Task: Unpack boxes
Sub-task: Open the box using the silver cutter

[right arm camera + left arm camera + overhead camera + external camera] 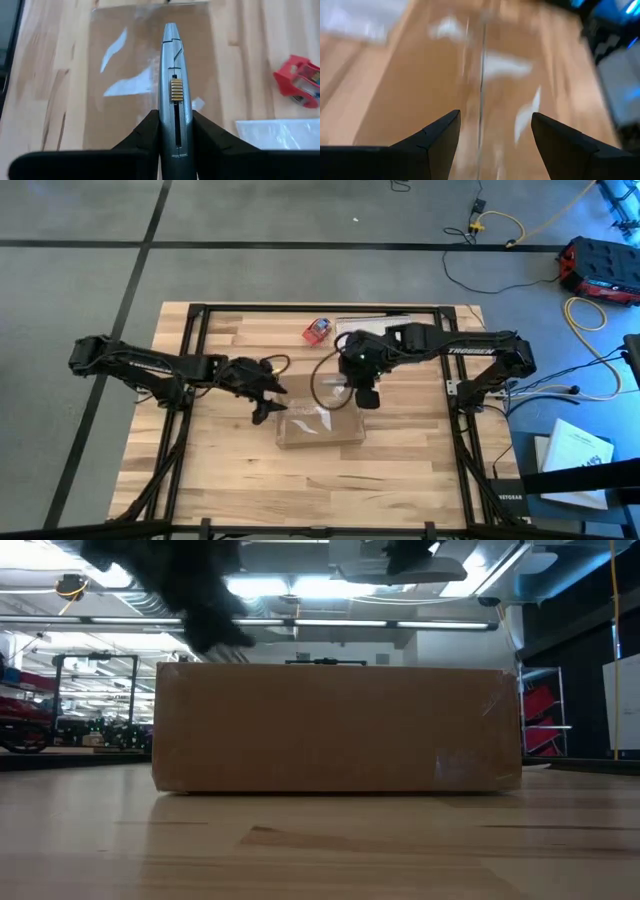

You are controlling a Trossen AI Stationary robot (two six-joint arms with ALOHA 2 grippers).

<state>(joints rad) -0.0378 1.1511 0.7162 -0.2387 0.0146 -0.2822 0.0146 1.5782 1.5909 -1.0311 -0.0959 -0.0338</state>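
Note:
The shallow brown cardboard box lies flat on the table with shiny tape strips on its top; the low view shows its long side. My left gripper stands open over the box's left end, looking along the taped seam, and holds nothing. My right gripper hovers over the far right part of the box, shut on a grey utility knife with a yellow ribbed slider. My right gripper pinches the knife's handle by its two flat sides, toward the rear end, between its two fingers. The knife lies along the fingers, its nose slanting down over the box top. It is lifted clear of the table.
A small red-and-blue object and a clear plastic bag lie at the far edge of the table, behind the right gripper. Bare wood shows on the near side of the box and on the table's left part.

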